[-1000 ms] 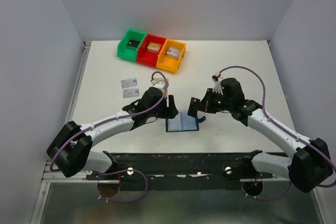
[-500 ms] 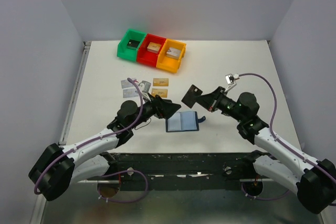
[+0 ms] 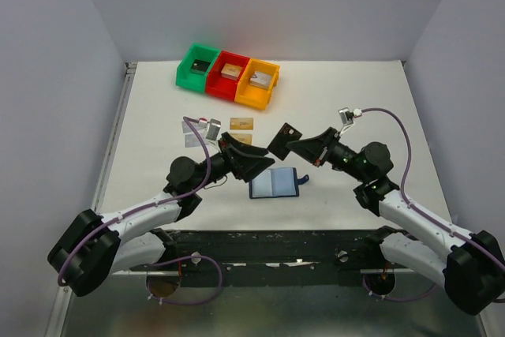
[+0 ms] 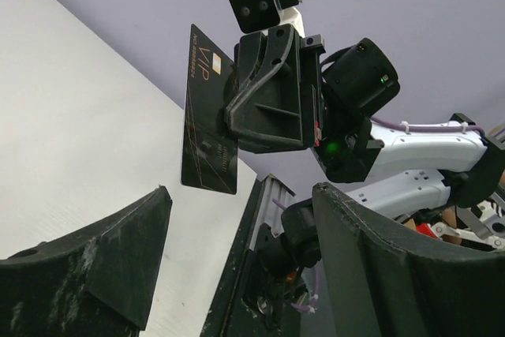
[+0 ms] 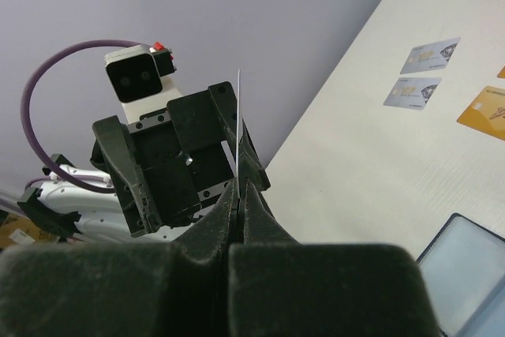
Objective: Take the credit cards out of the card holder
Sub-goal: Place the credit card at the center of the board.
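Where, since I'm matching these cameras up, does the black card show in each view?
Top external: black card at picture centre, just up from the card holder.
Left wrist: card left of centre, face-on, VIP print showing.
Right wrist: card edge-on, a thin pale line at centre.
Shared landmark: the right gripper pinching it.

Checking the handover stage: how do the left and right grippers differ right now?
The left gripper is open and empty; the right gripper is shut on the black card. The left gripper is clear of that card; the right gripper pinches one end of it. Both are raised above the table near the card holder, facing each other.
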Controlling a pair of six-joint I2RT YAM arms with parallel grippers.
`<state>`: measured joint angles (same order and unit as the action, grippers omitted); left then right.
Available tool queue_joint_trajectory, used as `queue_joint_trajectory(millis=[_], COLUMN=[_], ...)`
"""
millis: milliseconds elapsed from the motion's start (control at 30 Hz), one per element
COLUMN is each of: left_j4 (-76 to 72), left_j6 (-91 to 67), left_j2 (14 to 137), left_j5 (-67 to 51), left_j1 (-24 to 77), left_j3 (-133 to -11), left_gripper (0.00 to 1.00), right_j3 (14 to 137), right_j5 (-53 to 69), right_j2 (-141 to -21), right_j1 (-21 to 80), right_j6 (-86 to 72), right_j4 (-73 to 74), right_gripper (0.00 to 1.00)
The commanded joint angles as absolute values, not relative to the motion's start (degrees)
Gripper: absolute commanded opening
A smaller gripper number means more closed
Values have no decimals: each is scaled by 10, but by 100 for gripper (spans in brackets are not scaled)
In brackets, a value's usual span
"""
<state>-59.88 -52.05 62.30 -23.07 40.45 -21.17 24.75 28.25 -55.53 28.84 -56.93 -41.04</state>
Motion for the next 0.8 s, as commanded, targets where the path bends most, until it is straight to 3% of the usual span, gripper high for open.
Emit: queue_joint_trajectory(millis=[0,133,300,767], left_j4=[-650,-669,-675,-668], left_j6=[-533,-543,-548,-548], left_j2=[642,660,674,686], left_j5=[-270,-276,-287,-285], left_j1=[402,401,402,402], left_j3=[-226,-227,-242,-254], left_gripper=[82,77,56,32], right_j3=[257,260,258,257], right_j5=[305,320,326,340], right_j2=[-562,-575,-584,-580], right_j1=[287,287,287,287], right_j6=[-577,-586,-593,-583], right_j4=[-446,-462,-474,-462], right_gripper=[0,0,0,0])
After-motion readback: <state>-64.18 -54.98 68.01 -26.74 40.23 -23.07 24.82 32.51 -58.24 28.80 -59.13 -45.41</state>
